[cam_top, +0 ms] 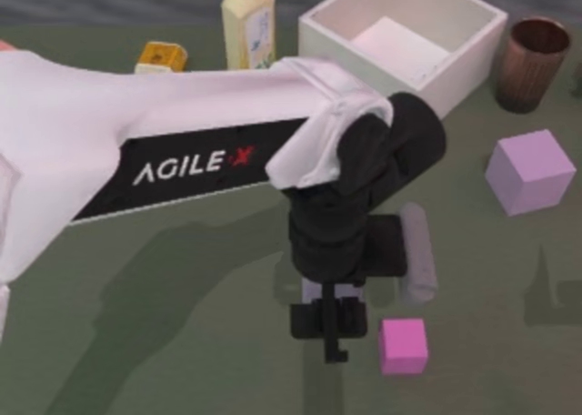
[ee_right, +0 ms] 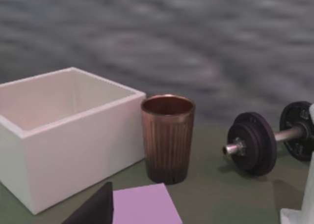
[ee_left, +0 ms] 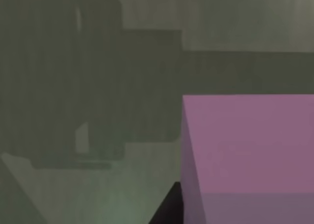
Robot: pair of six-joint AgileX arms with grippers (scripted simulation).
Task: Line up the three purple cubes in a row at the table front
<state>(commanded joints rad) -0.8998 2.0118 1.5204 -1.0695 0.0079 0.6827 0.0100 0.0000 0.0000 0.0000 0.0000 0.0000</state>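
My left arm reaches from the left across the table (cam_top: pixel 182 360), and its gripper (cam_top: pixel 333 331) points down near the front middle. Only a pale lilac strip of the medium purple cube (cam_top: pixel 318 293) shows under it. In the left wrist view this cube (ee_left: pixel 245 145) looms large, with one dark finger (ee_left: pixel 169 211) flush against its side. The small magenta cube (cam_top: pixel 403 345) rests just right of the gripper. The large lilac cube (cam_top: pixel 529 171) sits at the right, farther back. My right arm is outside the top view; one dark finger (ee_right: pixel 95 209) shows beside the large cube (ee_right: pixel 144 204).
At the back stand a white open box (cam_top: pixel 400 33), a cream bottle (cam_top: pixel 247 22), a small yellow-orange pack (cam_top: pixel 162 56) and a copper cup (cam_top: pixel 532 62). In the right wrist view a black dumbbell (ee_right: pixel 267 140) lies right of the cup (ee_right: pixel 167 138).
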